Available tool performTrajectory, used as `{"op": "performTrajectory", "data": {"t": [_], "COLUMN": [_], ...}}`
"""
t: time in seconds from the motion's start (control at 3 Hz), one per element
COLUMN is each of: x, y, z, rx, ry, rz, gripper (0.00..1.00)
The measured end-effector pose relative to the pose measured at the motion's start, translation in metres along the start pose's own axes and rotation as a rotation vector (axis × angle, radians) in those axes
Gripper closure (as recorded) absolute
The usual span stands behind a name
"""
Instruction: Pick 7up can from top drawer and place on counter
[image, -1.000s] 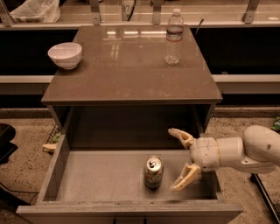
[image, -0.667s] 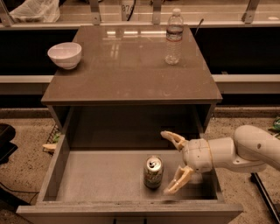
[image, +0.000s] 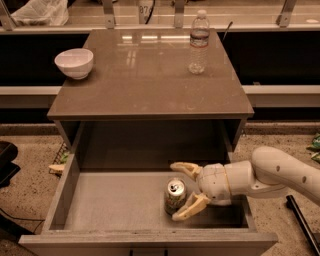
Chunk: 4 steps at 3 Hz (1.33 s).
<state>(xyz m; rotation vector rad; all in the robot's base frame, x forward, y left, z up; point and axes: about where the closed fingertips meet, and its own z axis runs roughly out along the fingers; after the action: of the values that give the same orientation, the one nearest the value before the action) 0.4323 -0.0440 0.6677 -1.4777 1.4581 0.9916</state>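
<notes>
The 7up can (image: 174, 196) stands upright on the floor of the open top drawer (image: 115, 207), a little right of its middle. My gripper (image: 178, 191) reaches in from the right, low inside the drawer. Its two yellowish fingers (image: 184, 169) are spread open, one behind the can and one in front of it, so the can sits between them. The fingers look close to the can but not closed on it. The counter (image: 150, 75) lies above and behind the drawer.
A white bowl (image: 74, 63) sits at the counter's left edge. A clear plastic water bottle (image: 198, 42) stands at its back right. The drawer's low side walls (image: 59, 195) and front rim (image: 150, 241) surround the can. Speckled floor lies on both sides.
My gripper has moved left across the drawer toward the can, from beside it to straddling it. The can has not moved.
</notes>
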Motion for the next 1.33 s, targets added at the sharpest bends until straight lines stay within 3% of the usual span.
{"op": "performTrajectory", "data": {"t": [1.0,1.33], "x": [-0.0021,-0.0026], "y": [0.0014,0.0018], "z": [0.004,0.0054], "rx": [-0.01,-0.013], "ry": [-0.003,-0.004], "rz": [-0.003,-0.004], "gripper": [0.88,1.0]}}
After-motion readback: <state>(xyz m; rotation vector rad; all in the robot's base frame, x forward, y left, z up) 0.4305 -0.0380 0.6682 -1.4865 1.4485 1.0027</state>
